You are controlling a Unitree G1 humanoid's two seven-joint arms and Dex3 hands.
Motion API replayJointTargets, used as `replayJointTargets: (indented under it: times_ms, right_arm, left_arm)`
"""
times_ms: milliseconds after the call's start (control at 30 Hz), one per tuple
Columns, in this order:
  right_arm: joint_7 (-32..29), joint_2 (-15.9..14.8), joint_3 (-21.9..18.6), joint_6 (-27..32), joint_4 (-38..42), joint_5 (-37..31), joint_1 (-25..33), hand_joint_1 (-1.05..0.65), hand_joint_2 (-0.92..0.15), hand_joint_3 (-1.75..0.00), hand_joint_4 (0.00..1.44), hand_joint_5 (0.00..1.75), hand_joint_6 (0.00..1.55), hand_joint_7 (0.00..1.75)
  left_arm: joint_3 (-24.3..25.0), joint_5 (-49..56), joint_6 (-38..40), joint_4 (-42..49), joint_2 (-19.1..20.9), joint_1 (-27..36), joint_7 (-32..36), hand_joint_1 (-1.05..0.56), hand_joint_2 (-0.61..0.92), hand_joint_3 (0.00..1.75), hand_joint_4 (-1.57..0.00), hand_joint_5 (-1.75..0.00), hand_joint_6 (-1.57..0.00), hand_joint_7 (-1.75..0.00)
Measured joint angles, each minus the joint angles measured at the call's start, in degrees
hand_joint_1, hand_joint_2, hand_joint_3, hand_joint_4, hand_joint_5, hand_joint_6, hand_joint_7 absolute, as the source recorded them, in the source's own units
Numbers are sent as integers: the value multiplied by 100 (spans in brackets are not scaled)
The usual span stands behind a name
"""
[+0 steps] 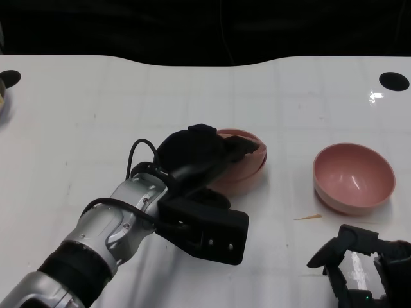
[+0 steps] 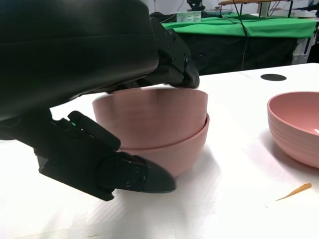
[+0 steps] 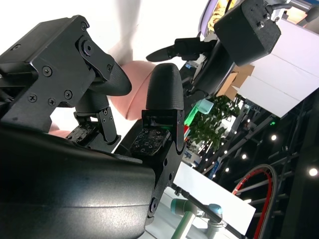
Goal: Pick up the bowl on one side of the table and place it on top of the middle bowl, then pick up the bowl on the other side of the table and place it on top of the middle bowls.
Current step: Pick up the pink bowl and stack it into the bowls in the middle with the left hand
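Note:
Two pink bowls sit nested at the table's middle, the upper bowl inside the lower bowl. My left hand lies over them, its fingers on the upper bowl's rim. Its thumb stands apart, down beside the lower bowl. A third pink bowl stands alone at the right. My right hand hangs near the front edge, just short of that bowl, fingers nearly closed and empty.
A thin orange sliver lies on the white table between the stack and the right bowl. Black round holes mark the far corners. A dark backdrop runs behind the table's far edge.

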Motion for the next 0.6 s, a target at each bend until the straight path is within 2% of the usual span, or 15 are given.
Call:
replayJointTargets:
  times_ms: [333,600]
  right_arm:
    - [1,0,52,21,-17,15,4,7,-29,-141,83,149,86,116]
    - [-1,0,55,23,-20,10,6,7,-30,-141,83,148,85,116]
  left_arm:
    - [-156,421,140,-3,88,22,269,-80,92,51,0,-2,-5,0]
    - [-171,458,80,-279,226,301,638,-79,92,49,-2,-2,-5,-1]
